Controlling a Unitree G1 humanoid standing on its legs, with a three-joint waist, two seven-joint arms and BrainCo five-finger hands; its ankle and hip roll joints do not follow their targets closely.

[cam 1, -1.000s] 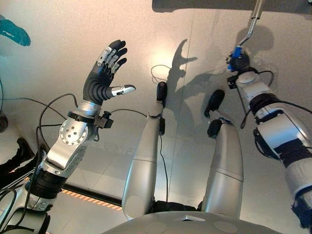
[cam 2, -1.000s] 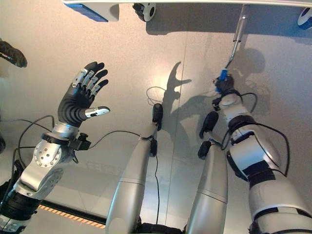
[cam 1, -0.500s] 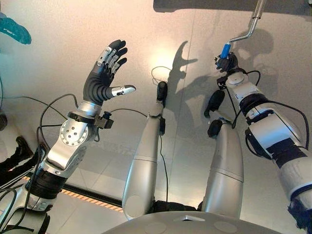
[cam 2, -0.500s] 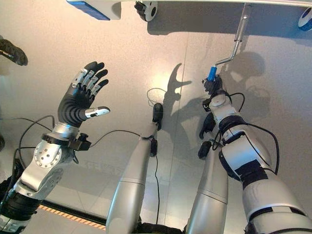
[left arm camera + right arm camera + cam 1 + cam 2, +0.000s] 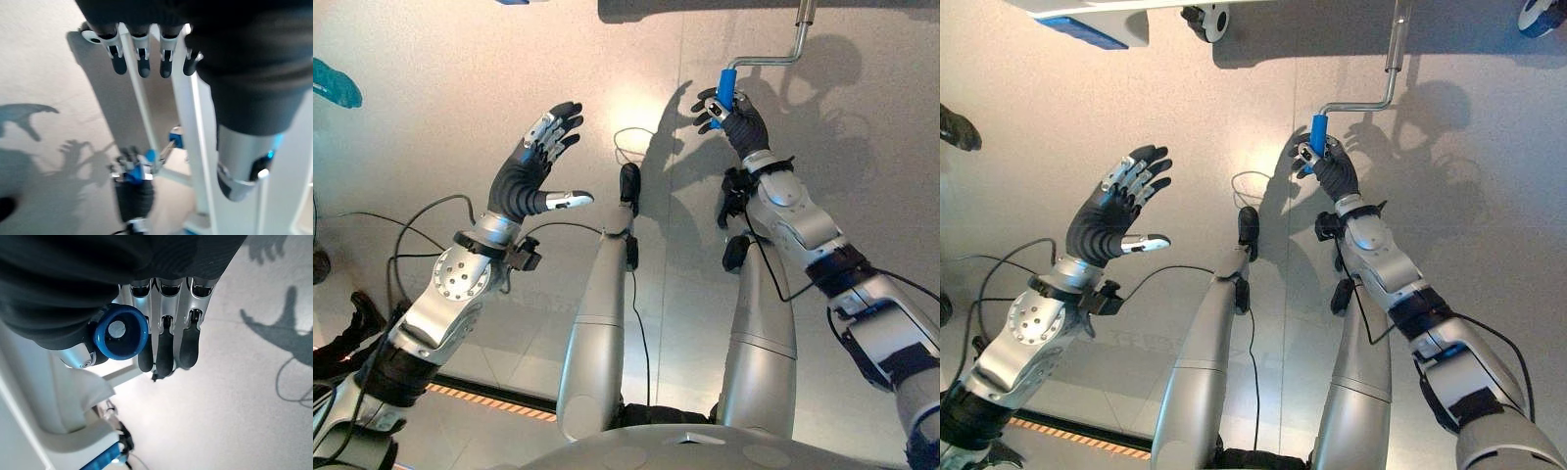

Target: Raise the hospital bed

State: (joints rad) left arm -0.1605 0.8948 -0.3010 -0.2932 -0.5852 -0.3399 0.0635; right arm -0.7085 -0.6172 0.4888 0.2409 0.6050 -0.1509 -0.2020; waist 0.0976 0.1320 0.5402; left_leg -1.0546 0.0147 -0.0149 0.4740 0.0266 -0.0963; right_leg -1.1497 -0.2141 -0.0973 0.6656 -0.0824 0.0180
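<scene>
One rigid metal crank [image 5: 1361,96] reaches down from the bed at upper right, its blue grip [image 5: 726,86] clamped in the right hand [image 5: 736,113], likely stiff to turn and best held there, while the left hand [image 5: 530,174] hovers spread open at left.

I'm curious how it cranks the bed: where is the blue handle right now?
The blue handle is in the robot's right hand, up front on its right side, at the end of the bent metal crank coming from the bed.
</scene>
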